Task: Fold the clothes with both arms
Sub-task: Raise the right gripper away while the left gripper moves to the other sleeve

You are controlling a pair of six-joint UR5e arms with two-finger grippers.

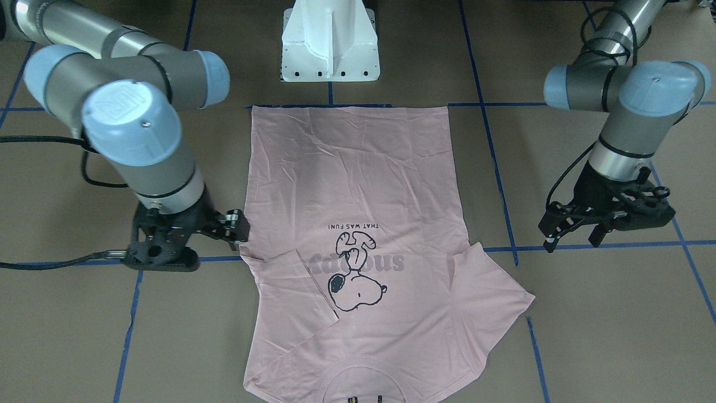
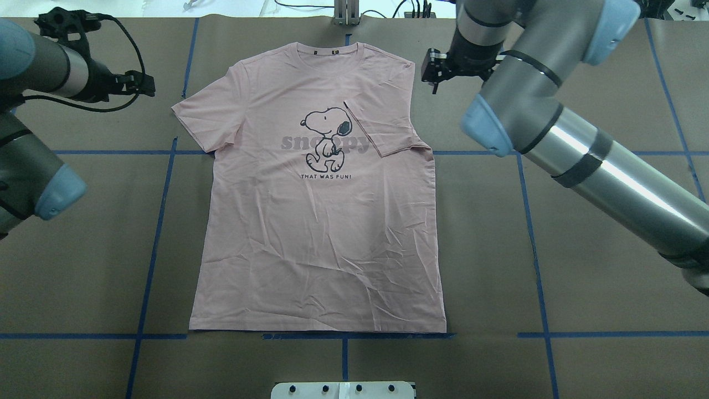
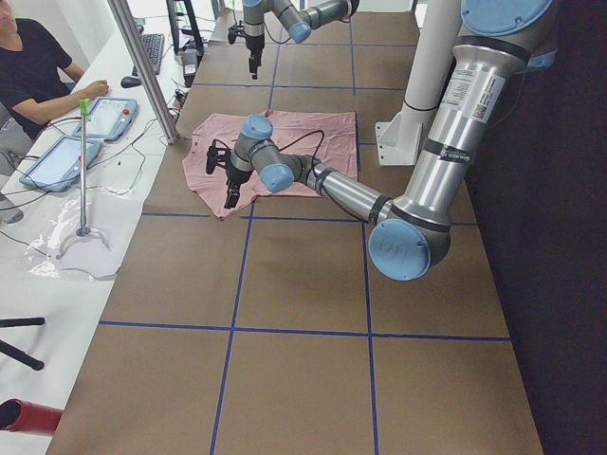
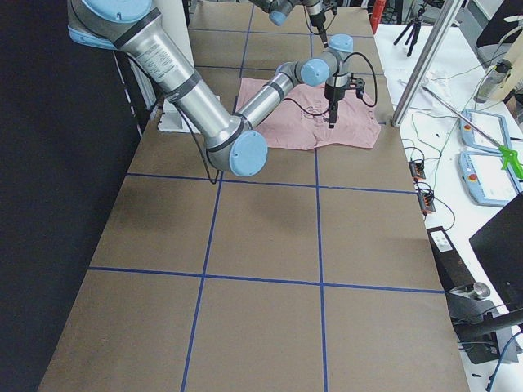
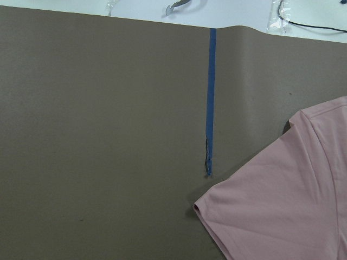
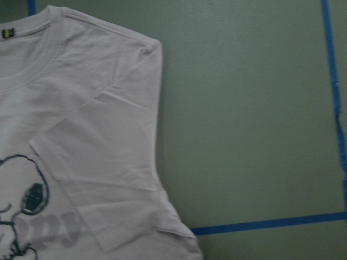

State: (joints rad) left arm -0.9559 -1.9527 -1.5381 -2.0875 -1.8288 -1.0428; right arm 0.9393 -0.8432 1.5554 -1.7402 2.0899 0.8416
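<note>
The pale pink Snoopy T-shirt [image 2: 316,233] lies flat and print-up on the brown table, collar towards the far edge. The sleeve [image 2: 382,124] on my right arm's side is folded in over the chest and stops just short of the lettering; the right wrist view shows this folded sleeve [image 6: 103,184]. The other sleeve [image 2: 207,111] lies spread out flat. My right gripper [image 2: 435,75] hovers just off the shirt's shoulder edge, open and empty. My left gripper [image 1: 571,242] hangs open over bare table, well clear of the spread sleeve [image 5: 293,206].
Blue tape lines [image 2: 166,221] grid the brown table. The white pedestal base [image 1: 330,50] stands just beyond the shirt's hem. A person [image 3: 38,66] sits at a side desk with tablets [image 3: 109,116], behind a metal pole [image 3: 142,66].
</note>
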